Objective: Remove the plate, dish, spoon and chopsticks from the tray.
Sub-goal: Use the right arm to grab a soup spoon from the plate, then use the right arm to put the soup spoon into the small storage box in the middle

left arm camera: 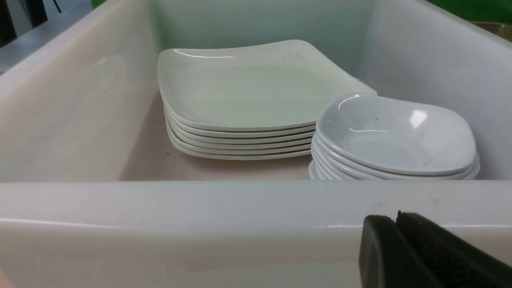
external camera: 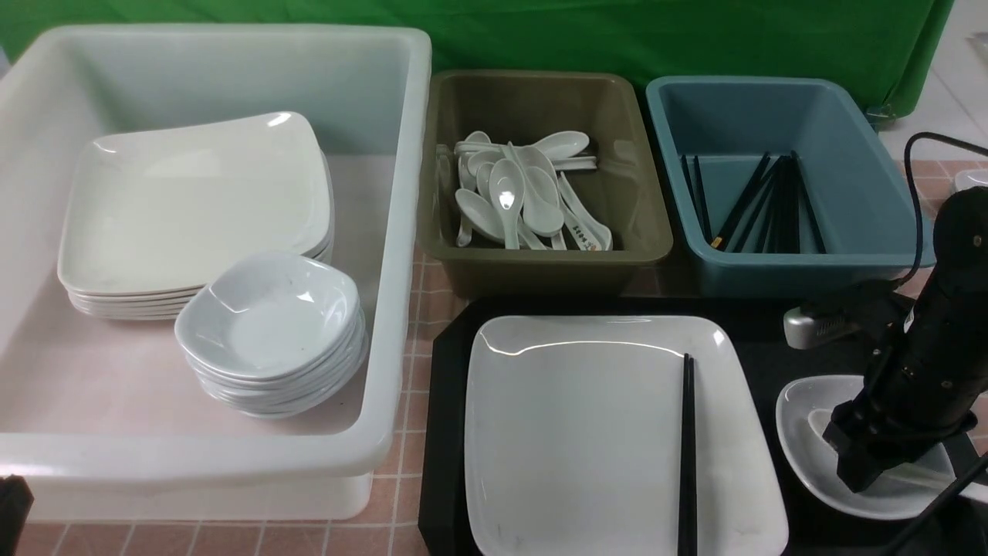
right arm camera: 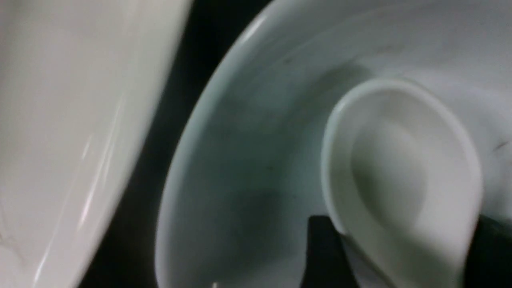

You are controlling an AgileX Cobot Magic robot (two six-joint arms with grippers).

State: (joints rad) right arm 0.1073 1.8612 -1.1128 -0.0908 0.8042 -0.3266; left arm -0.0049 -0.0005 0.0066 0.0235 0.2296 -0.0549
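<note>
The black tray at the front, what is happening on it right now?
The right gripper is down in the dish, its fingers on either side of the spoon lying there; whether it grips yet is unclear. The plate, with the chopsticks lying on it, sits on the tray untouched. The left gripper is shut and empty, near the white tub.

spoon [external camera: 820, 422]: only a sliver of the bowl shows up front, handle's showing to the right of the right gripper [external camera: 861, 472]
dish [external camera: 799, 405]: middle covered by that same arm
grip: right wrist shot is all smeary, can't tell if the jaws actually pinch the spoon
plate [external camera: 587, 432]: near edge chopped off by the frame
chopsticks [external camera: 687, 448]: near ends run out of frame too
tray [external camera: 444, 432]: mostly buried under the plate
left gripper [left arm camera: 394, 224]: just a dark corner in view
</note>
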